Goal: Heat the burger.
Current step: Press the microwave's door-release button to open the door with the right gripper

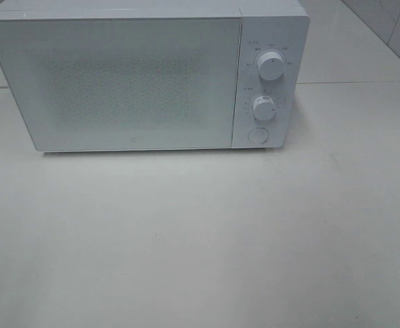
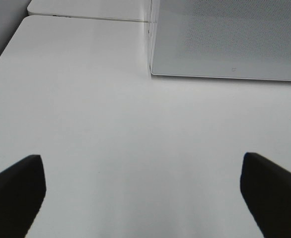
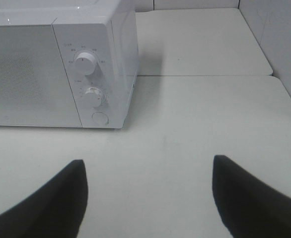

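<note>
White microwave (image 1: 145, 75) stands on the worktop (image 1: 200, 239), door (image 1: 84, 102) shut. You see no burger in any view; it may be inside. Empty and wide, left end effector (image 2: 140, 166) and right end effector (image 3: 148, 166) hang clear of the door, the left still, the right moving.

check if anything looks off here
Nothing spilled, askew or damaged. The microwave stands upright on the table, door shut. Only oddity: no burger shows in any view, and the left gripper and right gripper are open and empty.
</note>
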Motion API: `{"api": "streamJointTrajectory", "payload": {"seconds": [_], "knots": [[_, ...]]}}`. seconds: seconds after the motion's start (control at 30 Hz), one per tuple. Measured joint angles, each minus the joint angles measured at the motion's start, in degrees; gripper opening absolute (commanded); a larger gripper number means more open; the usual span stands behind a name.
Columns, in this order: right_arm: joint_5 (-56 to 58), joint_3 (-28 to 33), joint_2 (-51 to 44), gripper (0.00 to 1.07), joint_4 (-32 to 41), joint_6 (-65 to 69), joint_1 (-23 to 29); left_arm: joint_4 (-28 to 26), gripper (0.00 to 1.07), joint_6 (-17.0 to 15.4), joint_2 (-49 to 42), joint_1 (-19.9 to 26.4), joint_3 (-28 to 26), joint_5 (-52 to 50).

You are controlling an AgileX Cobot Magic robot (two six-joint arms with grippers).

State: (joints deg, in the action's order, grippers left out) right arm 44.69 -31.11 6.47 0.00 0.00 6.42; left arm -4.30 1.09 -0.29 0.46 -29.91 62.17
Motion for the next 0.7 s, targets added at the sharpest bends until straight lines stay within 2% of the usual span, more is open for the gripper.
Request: {"api": "streamJointTrajectory", "payload": {"seconds": [0.7], "knots": [[-22.23,0.06,25.32,0.68,-1.83,0.00,0.00,0.00,1.00,0.00,0.00,0.00,0.00,0.00]]}}
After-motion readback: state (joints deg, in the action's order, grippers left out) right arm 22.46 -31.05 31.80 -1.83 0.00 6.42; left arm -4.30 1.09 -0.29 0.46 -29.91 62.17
